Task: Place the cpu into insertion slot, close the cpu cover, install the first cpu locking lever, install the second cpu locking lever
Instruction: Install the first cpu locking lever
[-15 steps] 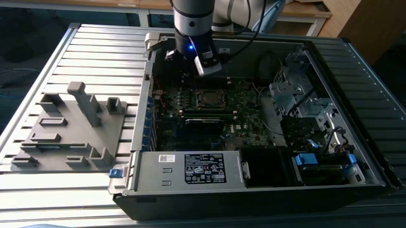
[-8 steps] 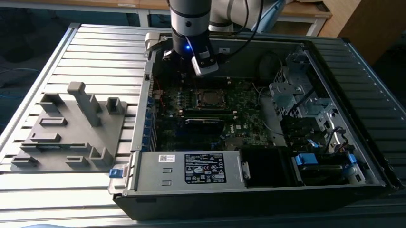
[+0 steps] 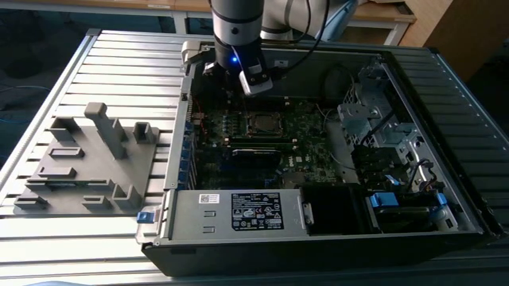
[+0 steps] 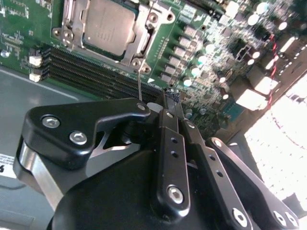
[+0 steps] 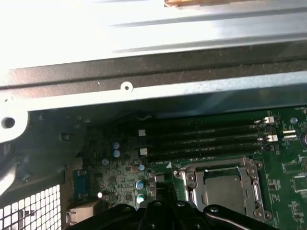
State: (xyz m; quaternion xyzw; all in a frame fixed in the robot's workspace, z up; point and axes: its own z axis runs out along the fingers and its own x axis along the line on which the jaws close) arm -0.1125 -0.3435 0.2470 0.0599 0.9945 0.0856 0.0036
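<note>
Landmark: the insertion slot (image 3: 263, 123) on the motherboard (image 3: 314, 140), inside the open case (image 3: 445, 89) on the slatted table (image 3: 127, 65). The cpu (image 4: 106, 24) sits in the slot, metal face up. The cpu cover (image 4: 76, 21) appears to lie flat around it as a frame. The pincer (image 3: 256, 86) hangs over the board just beside the slot, on the side away from the power supply (image 3: 199, 211). From the pincer, the slot therefore lies toward the power supply. In the second wrist view the pincer (image 4: 168, 100) looks drawn shut, tips together, and no object shows between them. The long memory slots (image 4: 96, 72) run parallel to the slot's near edge and lie between it and the pincer. A thin wire rod (image 4: 139, 86), probably a locking lever, stands upright from the slot's corner nearest the pincer, close to the pincer's linkage; contact can't be judged. A grey moulded fixture (image 3: 87, 161) lies well away from the slot, outside the case. The white label (image 3: 256, 211) on the power supply carries print too small to make out.
</note>
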